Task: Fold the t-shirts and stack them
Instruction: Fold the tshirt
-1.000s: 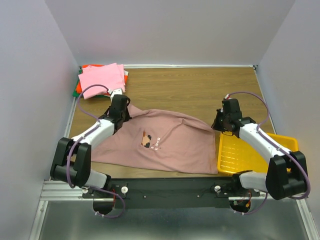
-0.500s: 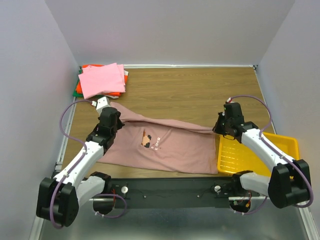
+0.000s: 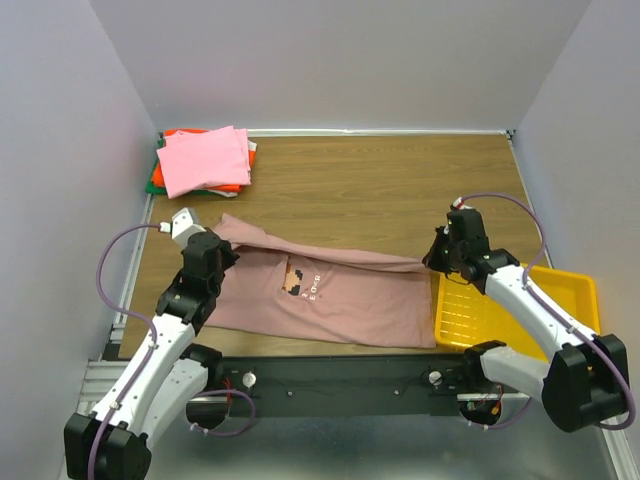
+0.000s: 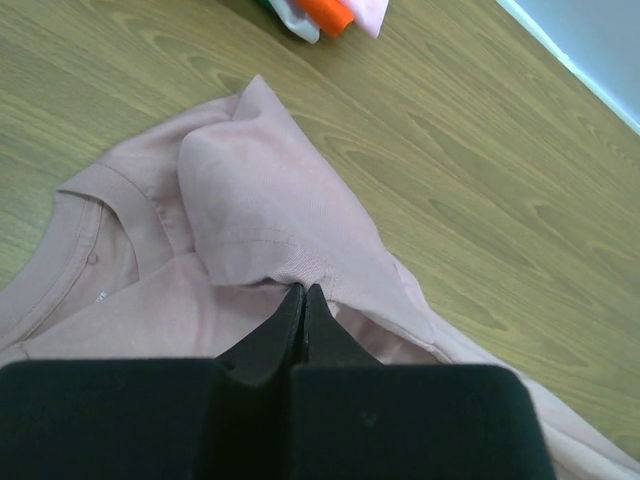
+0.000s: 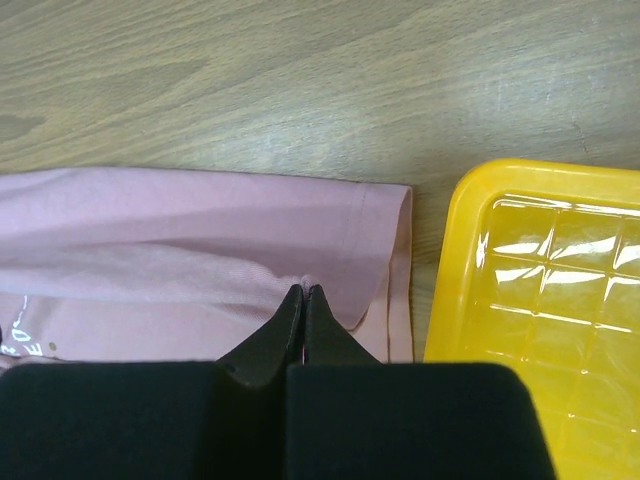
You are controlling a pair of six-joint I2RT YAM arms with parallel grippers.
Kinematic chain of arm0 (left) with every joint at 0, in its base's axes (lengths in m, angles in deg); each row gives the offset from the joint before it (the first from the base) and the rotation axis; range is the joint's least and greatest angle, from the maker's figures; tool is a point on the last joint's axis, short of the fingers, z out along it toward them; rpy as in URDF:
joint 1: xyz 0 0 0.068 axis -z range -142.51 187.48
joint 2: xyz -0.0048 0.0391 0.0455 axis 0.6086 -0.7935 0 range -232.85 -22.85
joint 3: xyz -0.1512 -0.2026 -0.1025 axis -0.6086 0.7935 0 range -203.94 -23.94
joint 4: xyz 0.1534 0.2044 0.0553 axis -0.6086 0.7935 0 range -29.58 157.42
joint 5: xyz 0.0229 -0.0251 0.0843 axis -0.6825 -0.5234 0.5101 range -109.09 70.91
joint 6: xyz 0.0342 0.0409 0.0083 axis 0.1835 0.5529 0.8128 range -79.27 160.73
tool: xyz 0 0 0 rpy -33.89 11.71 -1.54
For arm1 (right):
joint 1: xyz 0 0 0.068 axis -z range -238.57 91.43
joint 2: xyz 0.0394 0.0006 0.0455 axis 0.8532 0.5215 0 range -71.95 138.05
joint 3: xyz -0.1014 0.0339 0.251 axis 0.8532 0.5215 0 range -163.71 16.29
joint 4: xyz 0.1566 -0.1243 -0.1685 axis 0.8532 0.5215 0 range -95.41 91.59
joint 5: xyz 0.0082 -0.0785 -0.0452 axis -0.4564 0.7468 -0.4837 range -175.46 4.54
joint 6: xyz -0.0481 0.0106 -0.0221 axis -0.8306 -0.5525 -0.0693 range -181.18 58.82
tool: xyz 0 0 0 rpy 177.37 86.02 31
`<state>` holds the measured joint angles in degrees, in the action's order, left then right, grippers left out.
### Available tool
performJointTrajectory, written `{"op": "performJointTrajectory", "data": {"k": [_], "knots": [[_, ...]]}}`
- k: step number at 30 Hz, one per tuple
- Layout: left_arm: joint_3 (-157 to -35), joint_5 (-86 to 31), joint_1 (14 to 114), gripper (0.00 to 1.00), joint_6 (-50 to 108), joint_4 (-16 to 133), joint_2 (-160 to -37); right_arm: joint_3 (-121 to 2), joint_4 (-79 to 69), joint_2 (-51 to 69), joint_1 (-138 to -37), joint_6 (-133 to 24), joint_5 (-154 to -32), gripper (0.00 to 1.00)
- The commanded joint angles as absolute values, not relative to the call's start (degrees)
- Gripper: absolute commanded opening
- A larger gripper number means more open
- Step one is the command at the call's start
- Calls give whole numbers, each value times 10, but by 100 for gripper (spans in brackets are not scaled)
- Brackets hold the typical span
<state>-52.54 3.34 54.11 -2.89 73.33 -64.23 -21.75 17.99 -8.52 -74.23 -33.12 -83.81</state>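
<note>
Mauve-pink t-shirt [image 3: 330, 290] lies along the near edge of the counter [image 3: 400, 185], with a fold ridge running left to right. Folded t-shirts [image 3: 203, 160] are stacked at the far left corner, well apart from it. Only the overhead view shows the whole chest print; only the wrist views show the grips. Left jaws: pressed together, pinching a doubled sleeve hem beside the collar. Right jaws: pressed together, pinching the bottom-hem fold just beside the yellow tray [image 5: 530, 280].
</note>
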Motion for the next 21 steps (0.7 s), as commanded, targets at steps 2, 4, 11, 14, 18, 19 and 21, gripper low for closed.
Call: {"op": "performJointTrajectory", "data": {"k": [2,4,11,14,18,19,21], "knots": [[-517,55,541,0,-59,754,-630,-211,207,-113,-752,-310,-818,0],[-514,57,541,0,-68,761,-621,-212,213,-123,-754,-306,-814,0],[-504,60,544,0,-94,776,-563,-207,228,-138,-766,-288,-801,0],[-502,58,548,0,-101,783,-555,-204,234,-145,-776,-279,-786,0],[-501,53,565,0,-119,800,-537,-197,245,-165,-798,-258,-762,0],[-500,53,570,0,-125,805,-531,-194,246,-171,-803,-252,-757,1],[-502,63,582,5,-149,826,-506,-190,246,-191,-811,-244,-754,9]]}}
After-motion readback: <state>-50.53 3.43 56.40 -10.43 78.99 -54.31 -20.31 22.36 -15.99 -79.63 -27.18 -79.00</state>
